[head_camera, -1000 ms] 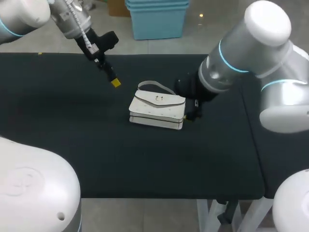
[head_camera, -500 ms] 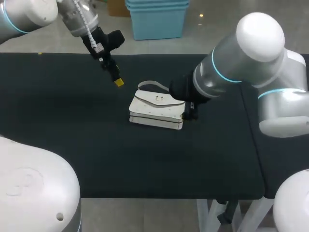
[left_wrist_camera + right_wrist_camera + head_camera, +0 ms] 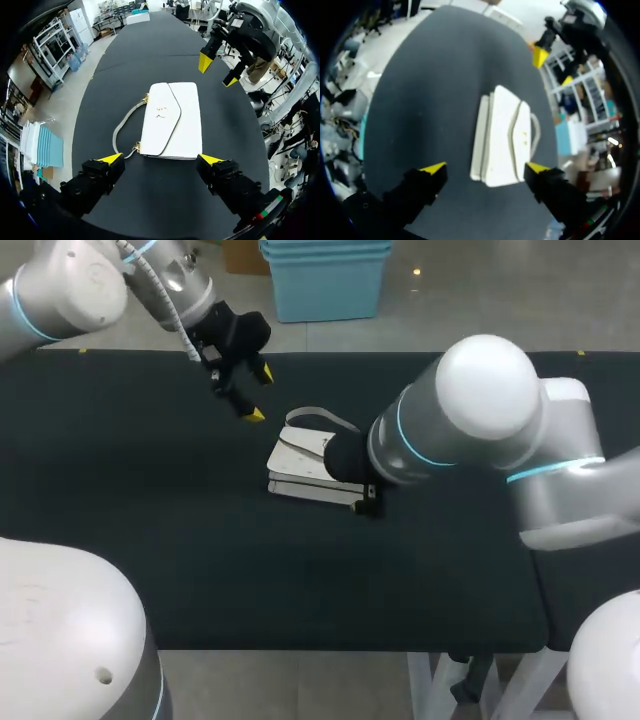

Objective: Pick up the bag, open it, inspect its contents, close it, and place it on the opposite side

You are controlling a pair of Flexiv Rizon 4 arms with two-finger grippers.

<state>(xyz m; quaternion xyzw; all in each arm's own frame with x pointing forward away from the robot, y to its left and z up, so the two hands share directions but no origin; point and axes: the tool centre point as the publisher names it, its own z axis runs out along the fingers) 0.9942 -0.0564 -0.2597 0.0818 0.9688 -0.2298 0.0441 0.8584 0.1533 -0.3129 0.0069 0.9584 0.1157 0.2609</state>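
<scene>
A white flap bag (image 3: 298,462) lies flat in the middle of the black table, its strap (image 3: 320,418) looped at the far side. My right arm comes over it and hides its right half in the head view. In the right wrist view my right gripper (image 3: 485,167) hangs open above the bag (image 3: 502,135), nothing between its fingers. My left gripper (image 3: 258,393) hovers open just beyond the bag's far left corner. In the left wrist view the bag (image 3: 170,120) lies ahead of my left gripper (image 3: 160,159), flap closed, and my right gripper (image 3: 218,70) shows beyond it.
The black tabletop (image 3: 150,540) stretches wide to the left and right of the bag. Its front edge (image 3: 300,650) runs below my right arm. Nothing else lies on it.
My right arm has swung left over the bag and covers more of it. The left gripper has come right, closer to the bag, and turned. The bag has not moved.
</scene>
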